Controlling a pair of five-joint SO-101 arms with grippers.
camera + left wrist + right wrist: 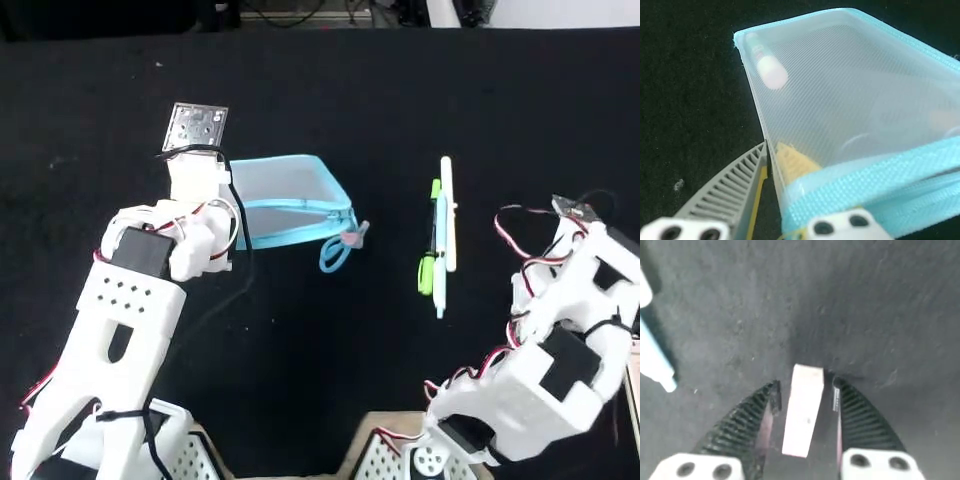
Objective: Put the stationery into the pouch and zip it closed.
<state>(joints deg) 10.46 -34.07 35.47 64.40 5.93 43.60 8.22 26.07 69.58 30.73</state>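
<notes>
On the black bench [320, 100], the translucent mesh pouch with light-blue fabric trim [285, 198] lies left of centre, its left edge right at the left end effector [770, 150]. Its zipper end points toward the middle of the bench, where a light-blue cord loop [333, 258] and a small pink tab [353, 238] trail off the corner. In the left wrist view a white cylindrical stick [767, 67] shows through the mesh, inside the pouch near its far corner.

Well apart from the pouch, between the two arms, three long pieces of stationery lie side by side and touching: a white pen [448, 212], a green marker [427, 272] and a pale blue pen [439, 297]. Nothing lies between them and the pouch. The right end effector [804, 384] sits to the right of this group, and a small pale rectangular eraser [802, 412] lies on the bench between its black ribbed fingers [860, 415].

The left end effector is closed on the pouch's trimmed edge: a grey ribbed finger [732, 192] presses the outside, and a yellowish pad shows through the mesh on the other side. The right end effector is narrowly parted, straddling the eraser with a slim gap visible on each side.
</notes>
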